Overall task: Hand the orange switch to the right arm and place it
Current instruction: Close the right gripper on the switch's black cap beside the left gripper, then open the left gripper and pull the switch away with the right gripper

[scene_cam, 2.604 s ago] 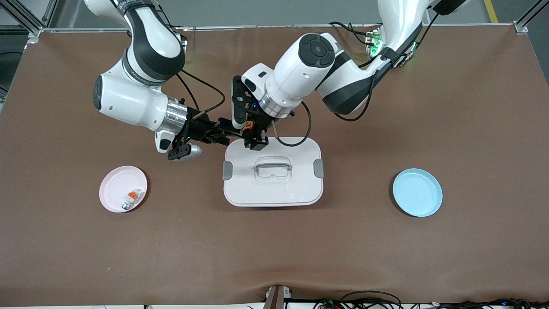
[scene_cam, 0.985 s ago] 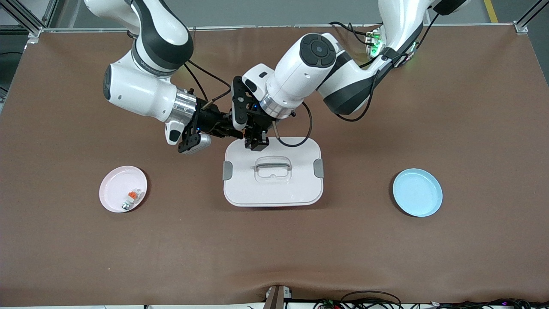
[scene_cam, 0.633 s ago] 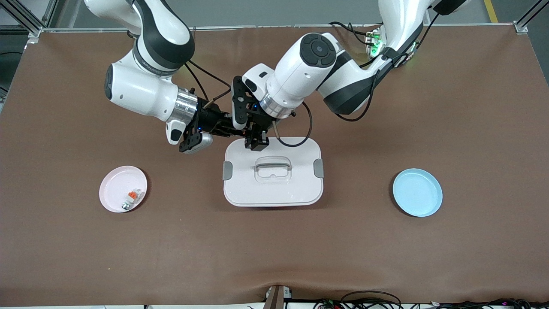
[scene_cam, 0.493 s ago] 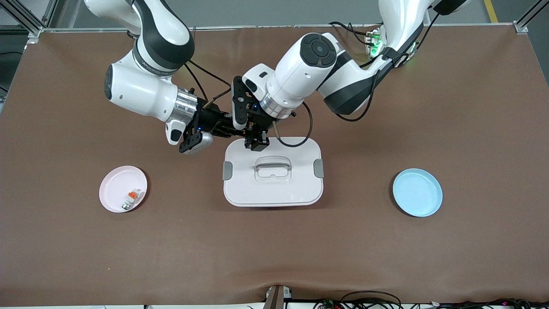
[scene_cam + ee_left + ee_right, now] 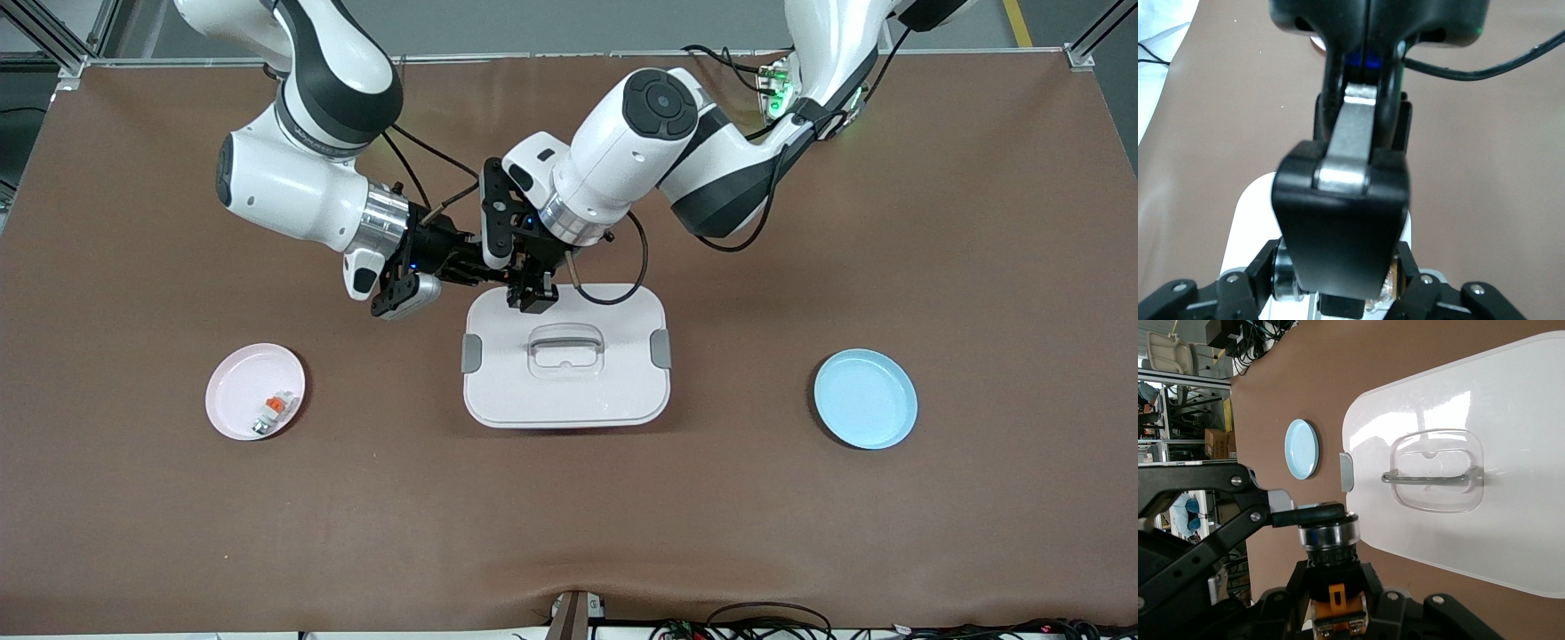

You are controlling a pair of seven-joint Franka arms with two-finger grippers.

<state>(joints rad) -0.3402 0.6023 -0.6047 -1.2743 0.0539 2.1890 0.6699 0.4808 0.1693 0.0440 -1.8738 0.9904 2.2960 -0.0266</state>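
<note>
The orange switch (image 5: 1330, 545), a black cylinder with a silver ring and an orange-marked end, hangs in the air over the edge of the white box's lid that lies farthest from the front camera. My right gripper (image 5: 1335, 603) is shut on its black body. My left gripper (image 5: 523, 283) is shut on it too, holding it end to end, with one of its fingers (image 5: 1305, 515) pressed on the cap. In the left wrist view the right hand's black housing (image 5: 1341, 227) covers most of the switch, with only its silver ring (image 5: 1281, 275) and orange-marked end showing. From the front the switch is hidden between the two hands; my right gripper (image 5: 487, 271) meets the left there.
A white lidded box (image 5: 565, 396) with a handle sits mid-table under the hands. A pink plate (image 5: 233, 396) holding a small white-and-orange piece (image 5: 274, 407) lies toward the right arm's end. A blue plate (image 5: 865, 398) lies toward the left arm's end.
The right arm first moved in to meet the left gripper. Within the last second its fingers shut on the switch. The left gripper has kept its hold and both arms now stay still.
</note>
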